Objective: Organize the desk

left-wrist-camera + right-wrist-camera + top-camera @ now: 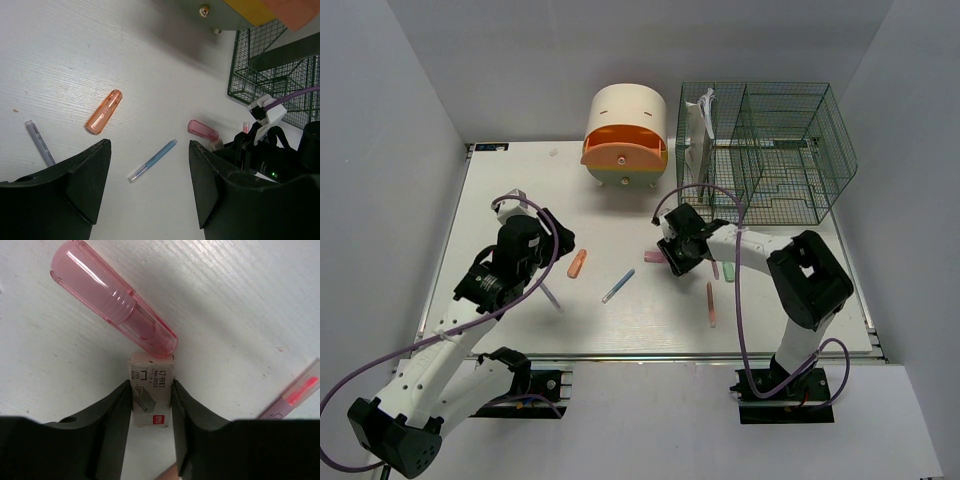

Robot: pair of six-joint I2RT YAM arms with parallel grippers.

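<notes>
Cardboard met both of my right jaws: they stood narrow, pressed to the two long sides of a small staple box (152,390) that lay flat on the counter (620,320). The hold sat on the near half of the box only. Its far end touched the tip of a clear pink tube (112,305), which lay slantwise away from it, and a pink pen (295,392) lay apart to one side. My left jaws hung wide and empty above the counter, with a blue pen (152,160) showing between them, an orange tube (104,111) just beyond and a grey pen (40,142) off to the side. Farther back stood the green mesh organizer (775,145) and the rounded drawer box (625,135). The counter itself, the broad white top I was to tidy, ran under everything from the rail by my bases to the back wall. I judged the risks thus: a lift could nudge the tube and send it rolling, an off-centre pinch could let the box swing or slip, and too hard a squeeze could crush it and spill staples.
</notes>
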